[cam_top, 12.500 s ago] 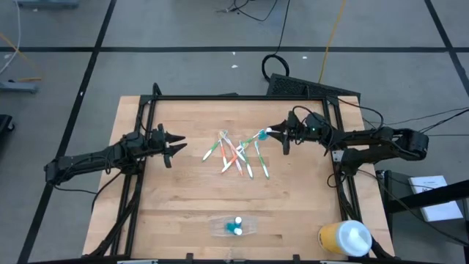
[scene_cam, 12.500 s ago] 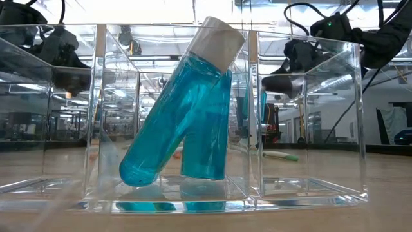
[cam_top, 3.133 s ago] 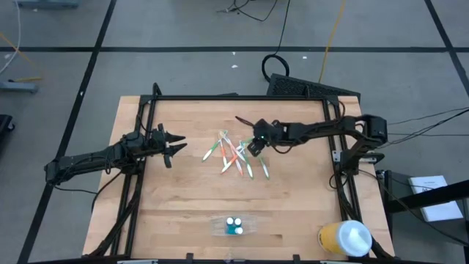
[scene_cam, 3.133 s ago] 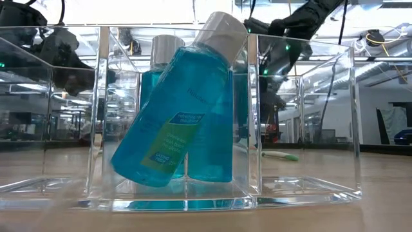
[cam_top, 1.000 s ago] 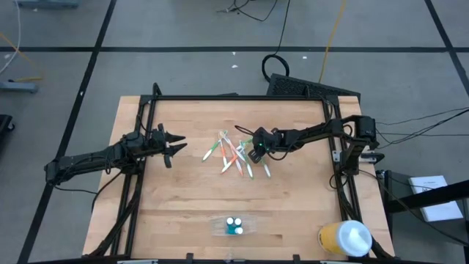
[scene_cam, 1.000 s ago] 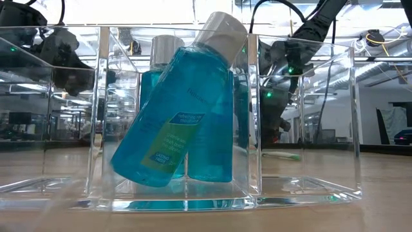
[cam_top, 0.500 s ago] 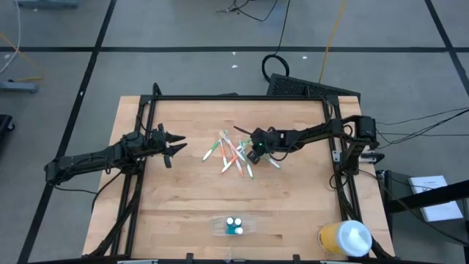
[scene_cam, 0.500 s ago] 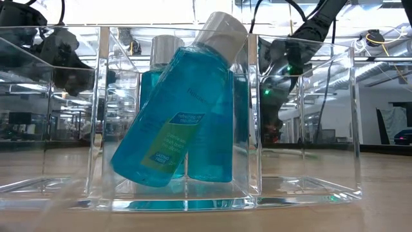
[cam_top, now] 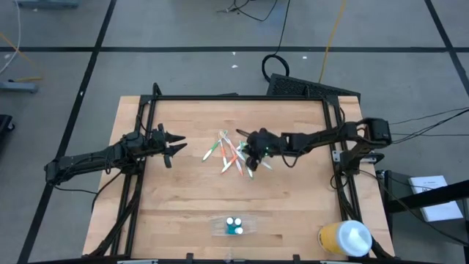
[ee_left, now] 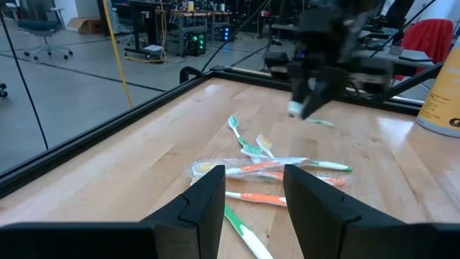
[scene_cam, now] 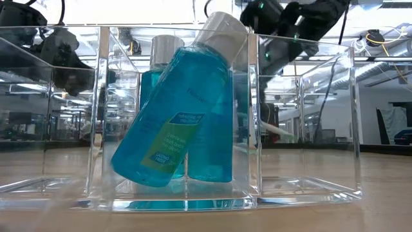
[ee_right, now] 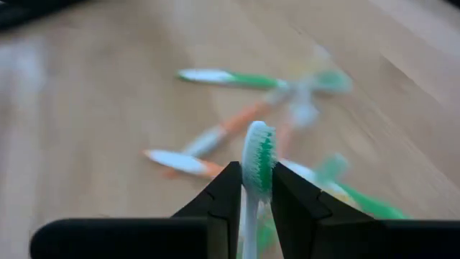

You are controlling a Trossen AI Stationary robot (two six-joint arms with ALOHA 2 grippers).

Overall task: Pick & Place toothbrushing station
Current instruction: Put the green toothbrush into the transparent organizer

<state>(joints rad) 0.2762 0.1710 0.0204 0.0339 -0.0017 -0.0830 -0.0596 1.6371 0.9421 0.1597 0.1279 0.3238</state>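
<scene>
The right gripper point(ee_right: 251, 191) is pinching a green-and-white plastic toothbrush point(ee_right: 257, 155) above the scattered toothbrush pile point(cam_top: 233, 152). The left gripper point(cam_top: 174, 144) is waiting at the left, jaws parted, gripping nothing.

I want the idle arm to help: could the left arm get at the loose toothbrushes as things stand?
Probably yes. The left gripper hovers open beside the toothbrush pile with only bare table between; the right gripper, shut on a green toothbrush, hangs over the pile's far side.

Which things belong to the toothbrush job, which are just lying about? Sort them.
Job:
- clear holder, near table edge, blue bottles inside
- loose toothbrushes, mid-table
- green toothbrush clamped in right gripper

Lying about:
- yellow cup, near right corner
- left gripper, open, idle at left
</scene>
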